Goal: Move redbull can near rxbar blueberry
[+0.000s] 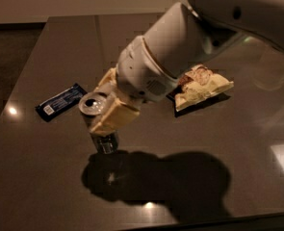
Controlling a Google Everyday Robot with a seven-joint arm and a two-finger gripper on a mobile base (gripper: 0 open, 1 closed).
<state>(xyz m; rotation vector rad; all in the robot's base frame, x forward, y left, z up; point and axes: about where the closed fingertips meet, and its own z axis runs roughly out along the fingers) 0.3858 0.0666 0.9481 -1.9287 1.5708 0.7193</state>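
Note:
The redbull can [97,115] is a slim can with a shiny silver top and dark sides, held upright at the left middle of the dark table [59,177]. My gripper [103,104] is shut on the can, its cream fingers [113,118] clamping the upper part, and the can's base is at or just above the table top. The rxbar blueberry [60,101] is a flat dark blue bar with a white patch at its left end. It lies on the table just left of the can, a short gap apart.
A brown-and-cream snack bag [201,89] lies right of the arm, partly hidden by it. The table's left edge [16,85] runs close to the bar, the front edge runs along the bottom, and the arm's shadow falls in front of the can.

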